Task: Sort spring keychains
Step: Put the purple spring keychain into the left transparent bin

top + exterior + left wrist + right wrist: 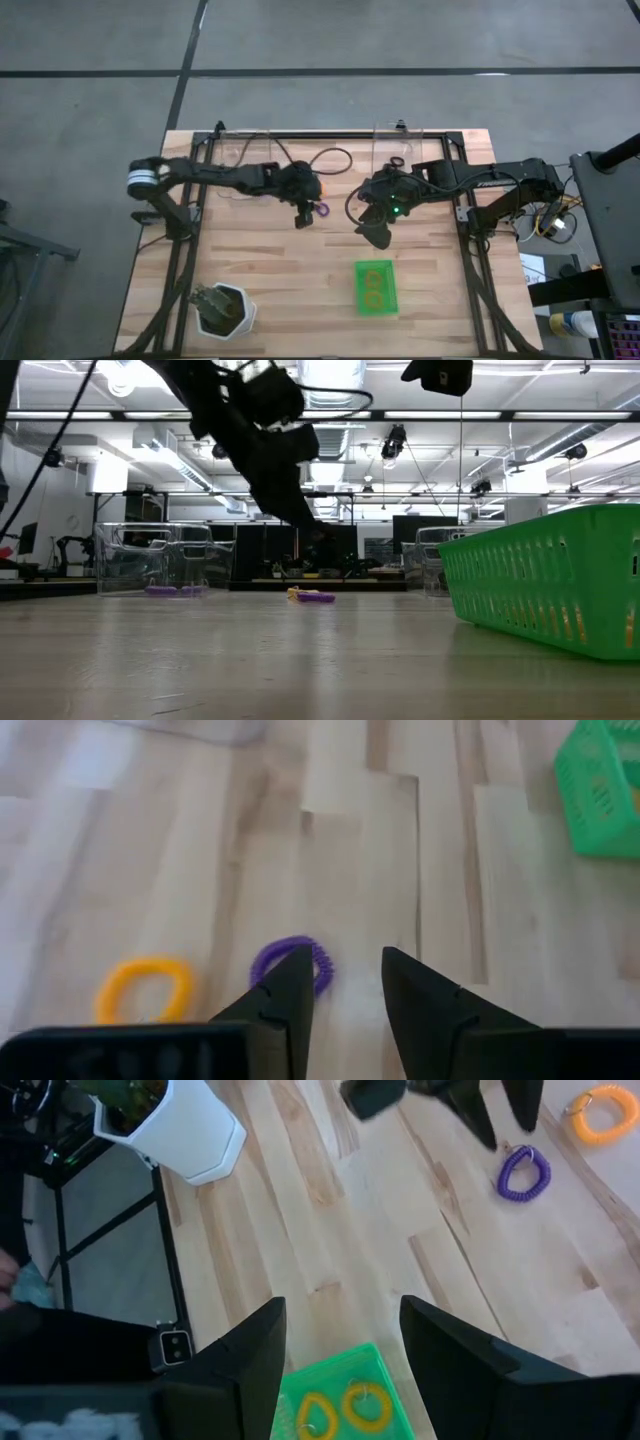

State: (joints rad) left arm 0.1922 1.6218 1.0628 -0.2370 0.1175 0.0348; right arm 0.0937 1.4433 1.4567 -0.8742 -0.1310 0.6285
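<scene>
A purple spring keychain [295, 965] and an orange-yellow one [145, 988] lie flat on the wooden table, side by side. My left gripper [345, 985] is open well above the table, and the purple keychain [322, 209] lies beside one finger. Two orange-yellow keychains [343, 1408] lie in the green tray [375, 302]. My right gripper [355, 1355] is open and holds nothing, raised above the table between the tray [300, 1380] and the loose purple keychain [524, 1172]. A black keychain [397, 162] lies in the right clear bin, and purple ones [165, 590] in the left clear bin.
Two clear bins [250, 160] [405, 145] stand along the table's far edge. A white pot [225, 310] with a plant is at the near left corner. The green tray [560, 580] stands near the middle of the near edge. Bare wood lies between the tray and the grippers.
</scene>
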